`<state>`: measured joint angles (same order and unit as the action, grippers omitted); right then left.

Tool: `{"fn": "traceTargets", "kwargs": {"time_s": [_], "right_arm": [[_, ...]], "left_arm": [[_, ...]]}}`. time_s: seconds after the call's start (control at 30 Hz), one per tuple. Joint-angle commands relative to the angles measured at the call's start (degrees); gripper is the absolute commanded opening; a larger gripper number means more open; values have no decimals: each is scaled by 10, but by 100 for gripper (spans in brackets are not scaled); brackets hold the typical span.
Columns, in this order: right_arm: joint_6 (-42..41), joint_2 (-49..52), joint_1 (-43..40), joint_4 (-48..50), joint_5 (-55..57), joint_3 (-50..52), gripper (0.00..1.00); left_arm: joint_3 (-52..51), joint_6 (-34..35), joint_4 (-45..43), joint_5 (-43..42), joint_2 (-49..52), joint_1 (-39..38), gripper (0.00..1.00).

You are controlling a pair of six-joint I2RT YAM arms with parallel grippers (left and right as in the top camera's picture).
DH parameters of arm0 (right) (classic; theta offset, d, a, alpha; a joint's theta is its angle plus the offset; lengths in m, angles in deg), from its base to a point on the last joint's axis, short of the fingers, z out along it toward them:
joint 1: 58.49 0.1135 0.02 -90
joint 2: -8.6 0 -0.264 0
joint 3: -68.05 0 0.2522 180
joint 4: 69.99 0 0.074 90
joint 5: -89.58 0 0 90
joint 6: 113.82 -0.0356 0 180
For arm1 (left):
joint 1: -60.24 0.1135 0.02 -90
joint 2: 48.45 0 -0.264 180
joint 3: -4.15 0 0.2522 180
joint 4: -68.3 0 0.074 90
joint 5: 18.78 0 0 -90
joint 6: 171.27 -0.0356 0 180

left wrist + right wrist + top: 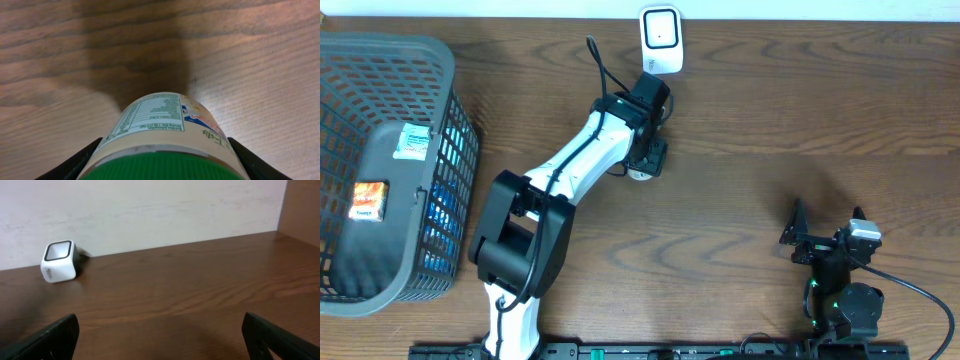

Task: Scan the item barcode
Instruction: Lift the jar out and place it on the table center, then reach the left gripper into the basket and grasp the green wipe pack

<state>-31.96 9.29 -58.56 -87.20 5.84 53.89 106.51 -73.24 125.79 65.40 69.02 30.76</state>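
The item is a cream bottle (165, 125) with a green ribbed cap and a nutrition label. My left gripper (164, 152) is shut on it just below the cap, one black finger on each side. Overhead, that gripper (649, 160) hangs over the table a short way in front of the white barcode scanner (660, 40), and only a pale edge of the bottle (638, 174) shows under it. No barcode is visible on the label. My right gripper (798, 236) rests open and holds nothing at the front right; from its wrist view the gripper (162, 332) faces the scanner (59, 261) far off.
A grey wire basket (450, 120) stands at the left edge of the table with a grey pack and an orange packet (368, 200) inside. A black cable (600, 65) loops off the left arm near the scanner. A pale wall runs behind the table.
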Motion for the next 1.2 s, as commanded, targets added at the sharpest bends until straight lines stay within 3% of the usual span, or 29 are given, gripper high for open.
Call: {"fn": "traceTargets", "kwargs": {"time_s": [0.0,0.27,0.3,0.37,0.4,0.63,0.77,0.9,1.03,1.17], "right_arm": [[-6,-3,3,-2,5,1,99],[-6,-3,3,-2,5,1,99],[-6,-3,3,-2,5,1,99],[-6,-3,3,-2,5,1,99],[-6,-3,3,-2,5,1,99],[-6,-3,3,-2,5,1,99],[-6,-3,3,-2,5,1,99],[-6,-3,3,-2,5,1,99],[-6,-3,3,-2,5,1,99],[-6,-3,3,-2,5,1,99]], "left_arm": [[-11,32,-23,6,5,-2,54],[-49,34,-41,6,6,-4,64],[-49,32,-38,6,6,-4,68],[-43,25,-32,12,1,-3,95],[-36,22,-26,17,-3,-2,98],[131,-36,120,30,-92,14,98],[279,-33,226,107,-174,58,98],[310,-5,268,119,-267,195,98],[310,43,310,118,-288,342,98],[289,87,327,37,-277,478,98]]}}
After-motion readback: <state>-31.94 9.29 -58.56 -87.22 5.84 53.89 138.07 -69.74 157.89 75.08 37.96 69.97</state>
